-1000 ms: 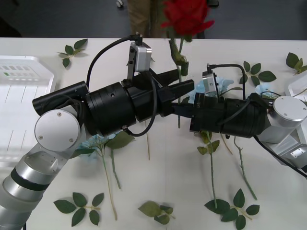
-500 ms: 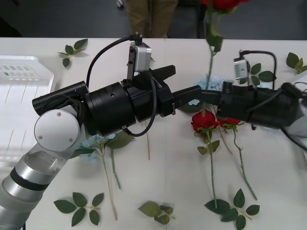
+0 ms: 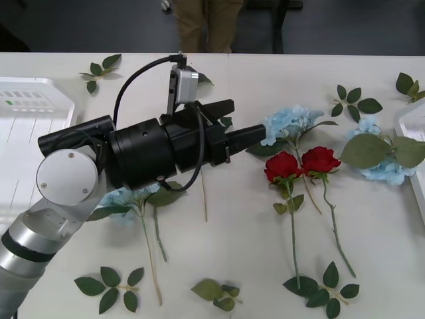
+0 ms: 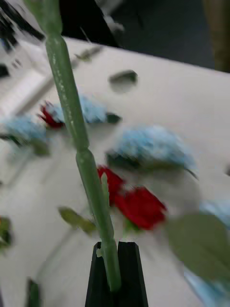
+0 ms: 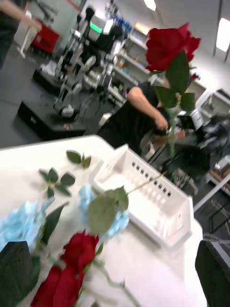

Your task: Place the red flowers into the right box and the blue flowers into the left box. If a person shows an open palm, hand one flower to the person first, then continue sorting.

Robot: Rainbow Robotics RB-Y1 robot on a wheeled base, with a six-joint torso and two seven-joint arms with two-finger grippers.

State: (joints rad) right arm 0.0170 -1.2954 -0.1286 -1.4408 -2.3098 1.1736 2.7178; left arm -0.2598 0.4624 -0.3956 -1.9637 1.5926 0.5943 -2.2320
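Black right hand [image 4: 114,256] is pinching the green stem of one red rose [image 5: 168,41], fingers pressed together low on the stem. The bloom is standing upright and high, likely so it clears the other flowers on the way. In the left wrist view the rose is hanging above the right box [image 5: 143,192], so a drop there looks like the step in hand.

Left hand [image 3: 236,123] is hovering spread over the middle of the surface [image 3: 265,252], holding nothing, drawing back after handing the rose to the right hand.

Two red flowers [image 3: 302,163] are lying side by side right of it. Blue flowers [image 3: 287,123] are lying just beyond them, with another cluster [image 3: 378,163] resting beside the right box rim.

Right box is looking empty where visible. Left box [image 3: 26,126], at the far left, is showing a bare base.
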